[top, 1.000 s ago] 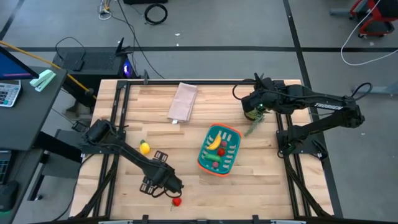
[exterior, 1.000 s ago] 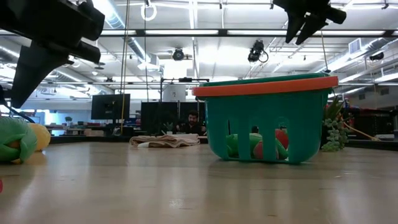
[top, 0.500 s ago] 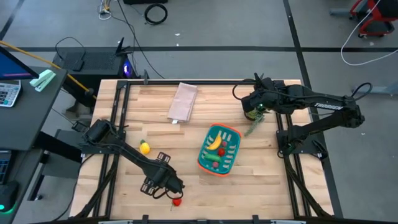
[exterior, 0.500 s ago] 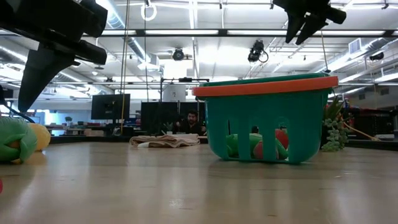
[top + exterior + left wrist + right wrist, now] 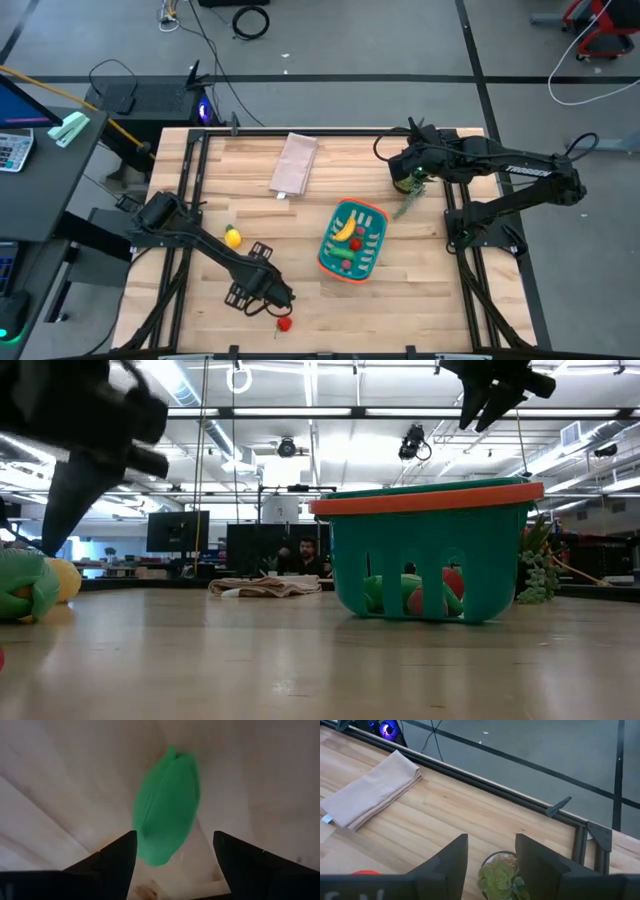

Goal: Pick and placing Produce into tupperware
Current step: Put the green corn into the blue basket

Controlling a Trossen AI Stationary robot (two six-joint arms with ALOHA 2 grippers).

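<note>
Grey floor [image 5: 400, 40] w/ black cables [image 5: 250, 20]; ceiling strip lights [image 5: 330, 412]; monitors [image 5: 178, 530] and a seated person [image 5: 308, 556] beyond the table.

In the low view the left arm [image 5: 85, 435] was smeared by motion and cut off by the top and left edges, and the green pod [image 5: 22, 585] beside the lemon [image 5: 62, 578] ran off the left edge. The basket [image 5: 430, 550] wall hid most of the produce [image 5: 415, 592] inside, glimpsed only through the slots. In the high view the left gripper [image 5: 262, 288] covered the green pod, and its fingers were too small to make out.
</note>
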